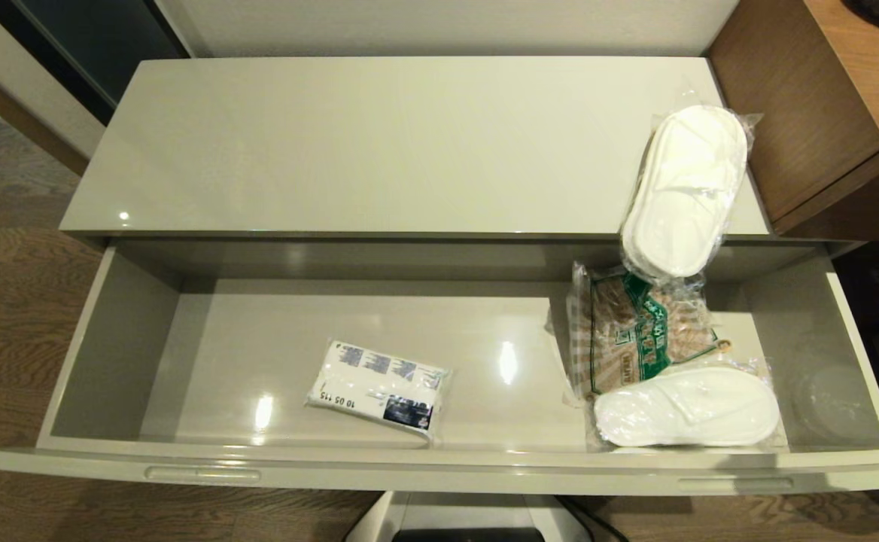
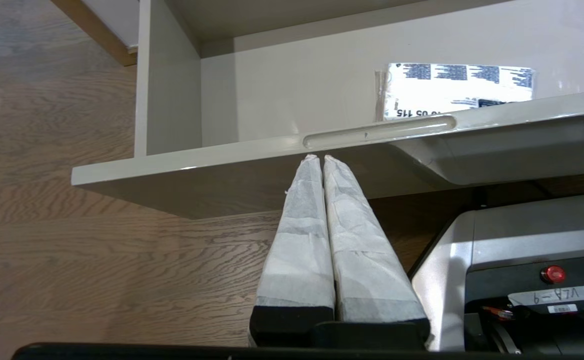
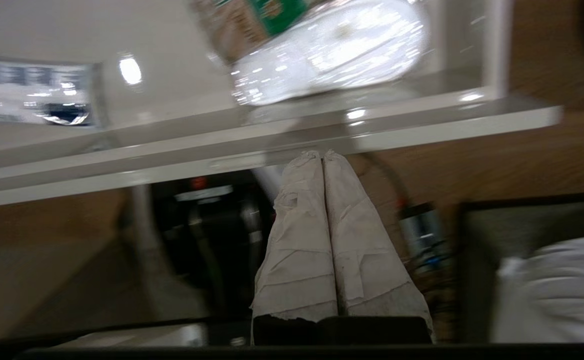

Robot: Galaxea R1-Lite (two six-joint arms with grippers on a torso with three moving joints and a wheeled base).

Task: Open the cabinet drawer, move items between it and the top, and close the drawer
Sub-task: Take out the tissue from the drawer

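The left gripper (image 2: 320, 158) hangs below the front rim of the open cabinet drawer (image 1: 439, 470), its two fingers (image 2: 302, 240) pressed flat together, holding nothing and touching nothing. The right gripper (image 3: 321, 154) is also low in front of the drawer, fingers (image 3: 357, 250) closed against each other and empty. Neither gripper appears in the head view.

The drawer is pulled fully out and shows two slim handle slots on its front rim. Inside it lie three things: one tissue pack (image 1: 379, 388) with blue print near the middle of the floor, one brown-and-green checked snack bag (image 1: 635, 331) towards the right, and one pair of wrapped white slippers (image 1: 686, 406) in front of the bag, overlapping its near edge.

A second pair of wrapped slippers (image 1: 684, 192) lies on the top (image 1: 379, 143) at its right end, its near end overhanging the front edge above the snack bag. That makes two wrapped slipper packs in all. A brown wood desk (image 1: 838, 105) stands just beside the cabinet on the right.
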